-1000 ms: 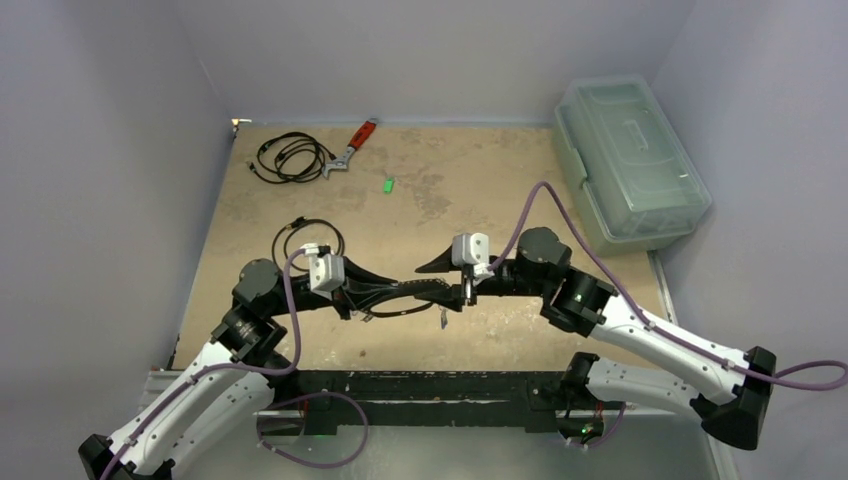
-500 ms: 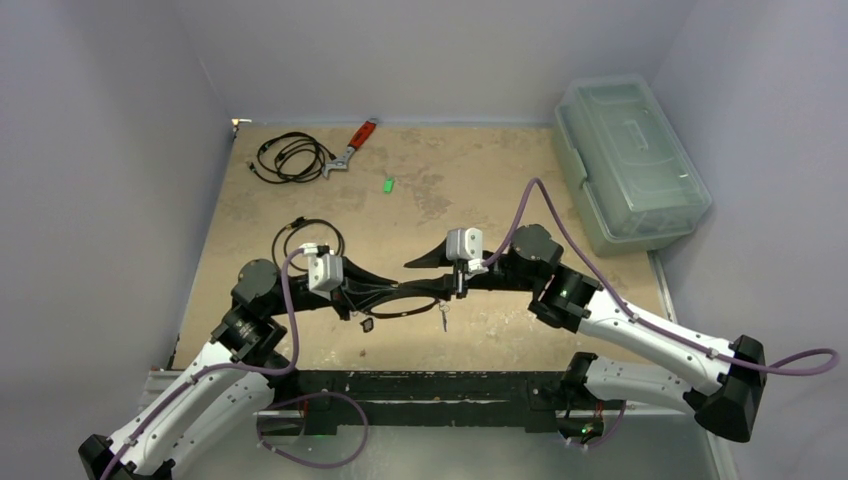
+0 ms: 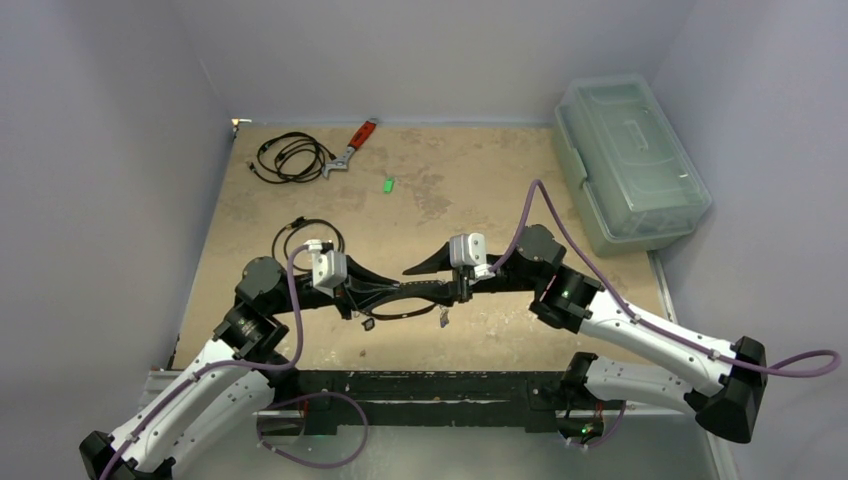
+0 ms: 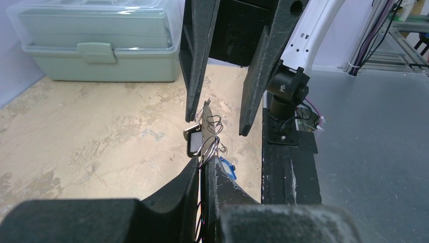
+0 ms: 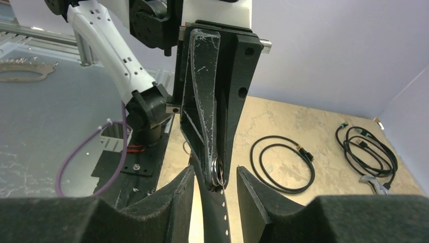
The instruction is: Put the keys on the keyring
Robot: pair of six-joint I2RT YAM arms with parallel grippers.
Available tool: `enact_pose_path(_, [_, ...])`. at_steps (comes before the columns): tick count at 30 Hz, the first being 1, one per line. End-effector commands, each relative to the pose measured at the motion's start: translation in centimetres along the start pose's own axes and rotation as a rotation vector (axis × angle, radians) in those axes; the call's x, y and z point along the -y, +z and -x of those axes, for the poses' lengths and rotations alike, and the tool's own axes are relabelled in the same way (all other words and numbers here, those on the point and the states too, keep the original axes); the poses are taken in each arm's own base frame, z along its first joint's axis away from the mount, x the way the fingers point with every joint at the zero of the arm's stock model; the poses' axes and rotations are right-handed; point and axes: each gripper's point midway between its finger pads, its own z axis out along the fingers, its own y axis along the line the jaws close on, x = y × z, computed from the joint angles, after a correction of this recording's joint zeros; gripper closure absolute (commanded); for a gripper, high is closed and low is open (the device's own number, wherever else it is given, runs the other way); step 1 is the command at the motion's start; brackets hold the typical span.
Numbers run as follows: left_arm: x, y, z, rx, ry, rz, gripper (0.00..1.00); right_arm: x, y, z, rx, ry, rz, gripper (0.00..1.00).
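Grey metal keyring loop [image 4: 208,147] pinched; slip risk

Left tool [image 4: 204,163] clamps it near 6 o'clock; right tool [image 4: 217,126] stands half-wide astride it, gripping nothing. A skewed closure could twist the loop free. Tiny green-tagged key [image 3: 387,184] lies at 12 o'clock.

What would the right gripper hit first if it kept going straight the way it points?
The thin grey metal keyring, pinched in the shut left gripper, sits between the open jaws of the right gripper; it comes first, then probably the left gripper itself.
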Motion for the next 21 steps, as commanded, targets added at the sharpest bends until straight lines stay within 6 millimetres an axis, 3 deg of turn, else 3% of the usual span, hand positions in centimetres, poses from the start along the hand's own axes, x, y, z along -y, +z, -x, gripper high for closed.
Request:
enact_pose_path(1, [-0.1,0.1,1.5,0.045,0.031,0.004,1.00,-0.3,0.3,0.8,0.027,-0.012,0.031,0.61])
enact_pose_path(13, [-0.2,0.2,1.2,0.034,0.015,0.003,1.00,0.3,0.9,-0.5,-0.013,0.003,0.007,0.72])
enact_pose_path(21, [-0.2,0.2,1.1,0.031,0.013,0.004,1.00,0.6,1.0,-0.9,-0.028,0.006,-0.008,0.85])
